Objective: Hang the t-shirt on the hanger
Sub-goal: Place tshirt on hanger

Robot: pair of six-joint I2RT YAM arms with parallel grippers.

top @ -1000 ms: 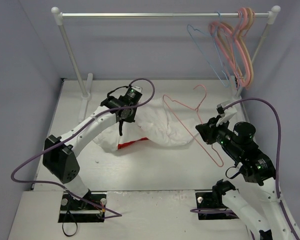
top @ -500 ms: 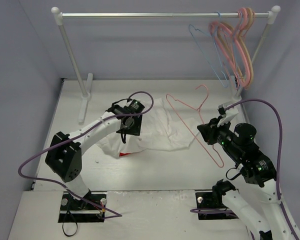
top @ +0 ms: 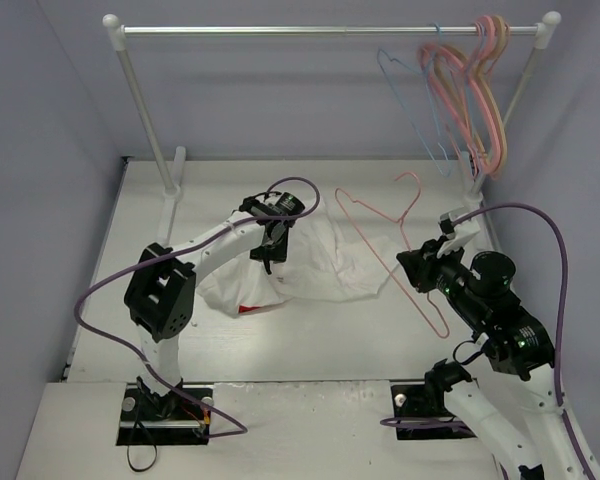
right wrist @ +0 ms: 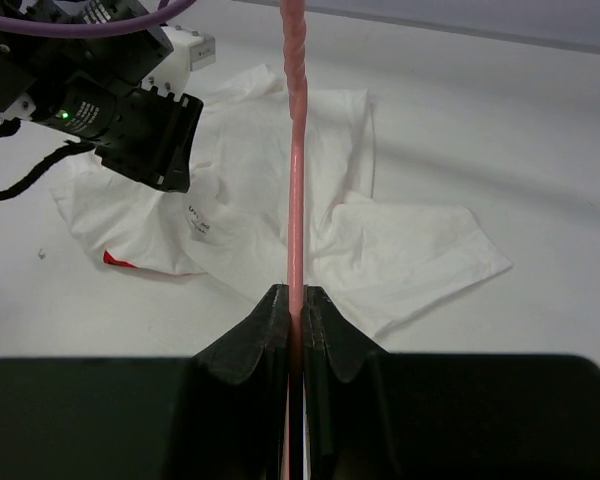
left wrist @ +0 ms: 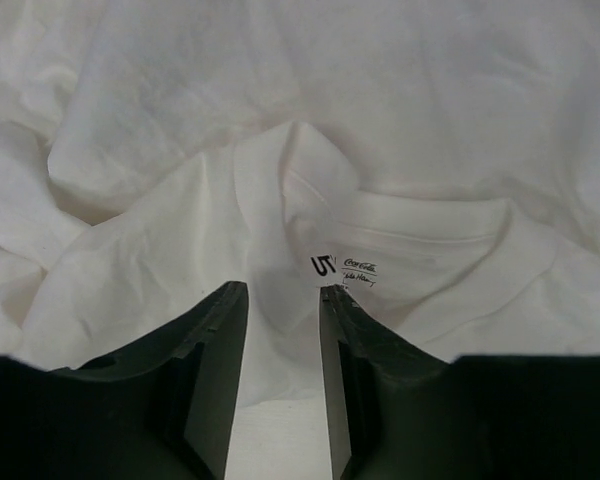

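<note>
**A:** So, where is the t-shirt (top: 325,262)?

**B:** It's crumpled on the surface (top: 310,345), about the middle, between the two arms. Mostly plain white shows, and a sliver of red print (top: 248,308) peeks out at its near left edge.

**A:** And the left end effector (left wrist: 280,292)?

**B:** It's over the left part of the cloth, pointing at the collar (left wrist: 430,218). Its fingers are apart, and a fold of white fabric shows in the gap (the neck label (left wrist: 325,265) sits just beyond the tips). Whether the pads touch the cloth, I cannot tell.

**A:** Who has the hanger (right wrist: 295,150)?

**B:** The right end effector (right wrist: 295,297) does. Its fingers are pressed together on the thin pinkish wire, clamped on one long side of the triangle.

**A:** How does it lie?

**B:** From the top view it slants. One corner is near and to the right, past the fingers, and the other side reaches far and left over the shirt's right edge. The hook points toward the far side. Whether the wire touches the cloth I cannot tell (from above they simply overlap).

**A:** So the shirt isn't on it?

**B:** No, the cloth lies flat on the surface, and no part of the wire is inside the collar.

**A:** Anything behind?

**B:** A rail (top: 280,30) spans the far side, with a bunch of other hangers (top: 490,30) hooked at its right end.
</note>
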